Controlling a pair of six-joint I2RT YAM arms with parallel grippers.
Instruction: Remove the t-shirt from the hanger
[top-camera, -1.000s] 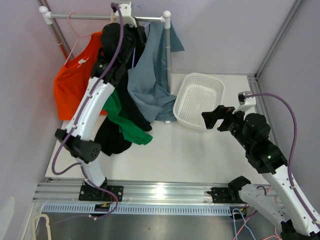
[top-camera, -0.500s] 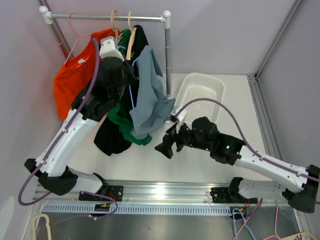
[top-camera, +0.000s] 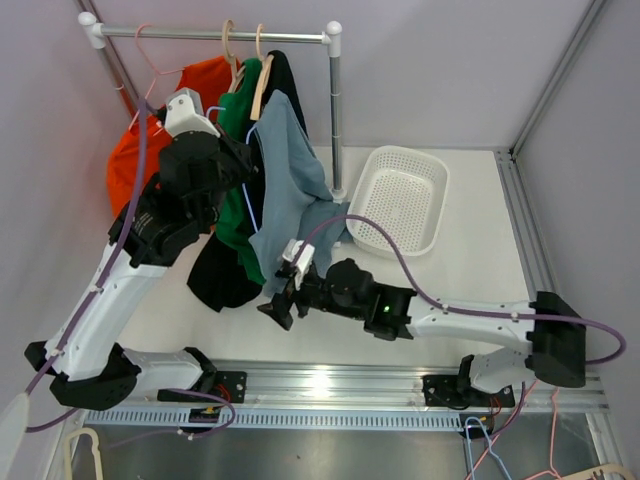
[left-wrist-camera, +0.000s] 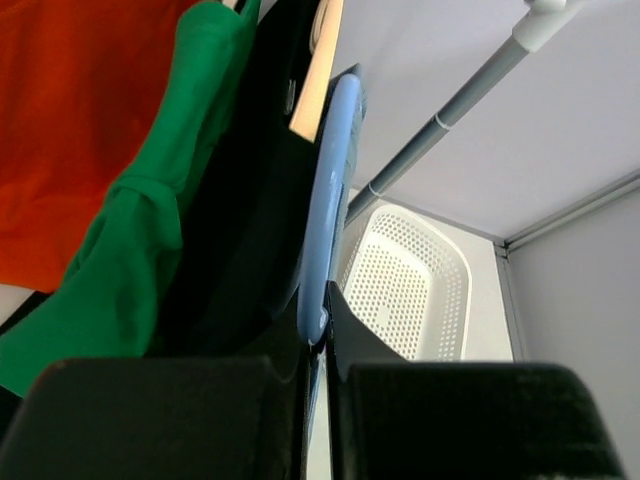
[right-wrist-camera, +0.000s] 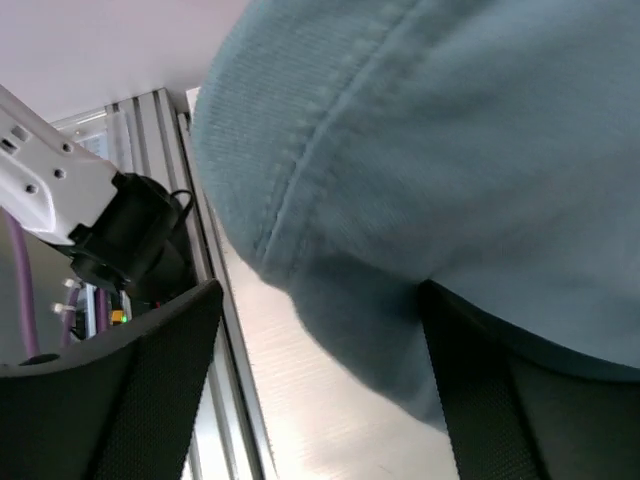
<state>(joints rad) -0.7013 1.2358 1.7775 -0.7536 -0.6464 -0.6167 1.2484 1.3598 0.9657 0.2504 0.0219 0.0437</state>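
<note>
The step in hand looks to be taking hold of the t-shirt (top-camera: 290, 190) by its lower edge so it can be drawn off. It hangs over the middle part of the bench (top-camera: 480, 270), below the rail (top-camera: 200, 34). As I judge it, the blue hanger (left-wrist-camera: 325, 210) must be held firm and level, or the cloth will drag it along instead of slipping free. The left hand (left-wrist-camera: 322, 345) is clamped on that hanger's top. The right hand (top-camera: 280, 305), low over the near side of the bench, has its fingers wide apart, with the hem drooping between them. It should close on a good fold of cloth, not the bare edge. Then it should pull down and toward one shoulder, so the neck clears one hanger arm at a time.

The t-shirt is grey-blue and soft. It falls in long folds just right of the green shirt (top-camera: 235, 215) and the black one (top-camera: 215, 280). Its stitched hem (right-wrist-camera: 330, 105) is bunched at the bottom.
</note>
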